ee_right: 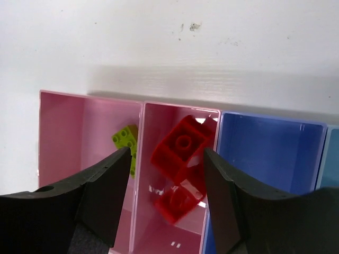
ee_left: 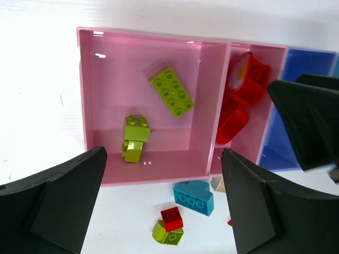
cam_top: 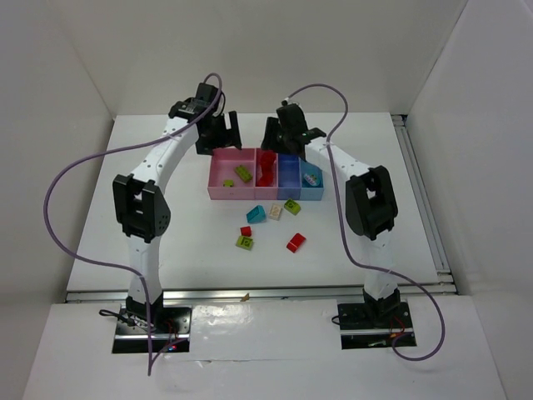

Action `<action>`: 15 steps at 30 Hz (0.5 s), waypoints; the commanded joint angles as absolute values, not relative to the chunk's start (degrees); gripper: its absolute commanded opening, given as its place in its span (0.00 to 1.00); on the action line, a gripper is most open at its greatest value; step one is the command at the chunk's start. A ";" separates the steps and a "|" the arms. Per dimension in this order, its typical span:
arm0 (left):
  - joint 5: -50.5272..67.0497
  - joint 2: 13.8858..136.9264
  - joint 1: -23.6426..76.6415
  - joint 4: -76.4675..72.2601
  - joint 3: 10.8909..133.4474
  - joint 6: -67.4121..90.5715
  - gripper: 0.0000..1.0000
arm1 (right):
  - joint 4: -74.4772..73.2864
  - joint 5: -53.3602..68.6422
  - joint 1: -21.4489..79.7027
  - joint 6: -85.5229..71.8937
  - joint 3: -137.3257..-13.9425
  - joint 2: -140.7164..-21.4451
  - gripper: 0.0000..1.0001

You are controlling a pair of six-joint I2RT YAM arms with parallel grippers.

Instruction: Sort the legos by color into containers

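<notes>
Top external: sorting about half done, six legos (cam_top: 245, 242) loose on the table (cam_top: 200, 254)
We count two lime green bricks (ee_left: 171, 91) in the wide pink bin (ee_left: 111, 84) and red pieces (ee_left: 233, 123) in the narrow pink bin (ee_left: 253, 147) of the containers (cam_top: 225, 196); the blue bin (ee_right: 265, 159) shows nothing in the part we see, and the cyan bin (cam_top: 313, 197) holds something too small to name. Left to sort, just in front of the row: a cyan brick (cam_top: 256, 214), a cream brick (cam_top: 276, 212), two green, two red. The left gripper (ee_left: 164, 156) hangs over the wide pink bin, jaws spread wide, nothing in them. The right gripper (ee_right: 167, 156) stands partly open above the narrow pink bin, with nothing between its fingers
</notes>
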State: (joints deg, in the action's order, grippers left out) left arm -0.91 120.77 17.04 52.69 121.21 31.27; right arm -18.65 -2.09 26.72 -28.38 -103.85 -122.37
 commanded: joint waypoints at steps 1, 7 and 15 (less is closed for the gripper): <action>0.79 116.46 16.70 52.82 120.50 29.79 1.00 | -18.98 -3.95 26.46 -27.60 -103.29 -117.79 0.64; 0.79 113.04 16.70 52.82 118.57 29.27 1.00 | -19.41 -7.99 26.46 -27.07 -89.23 -102.15 0.44; -2.64 105.31 19.41 52.82 107.86 27.51 0.99 | -37.84 -15.38 30.76 -33.21 -64.88 -81.24 0.74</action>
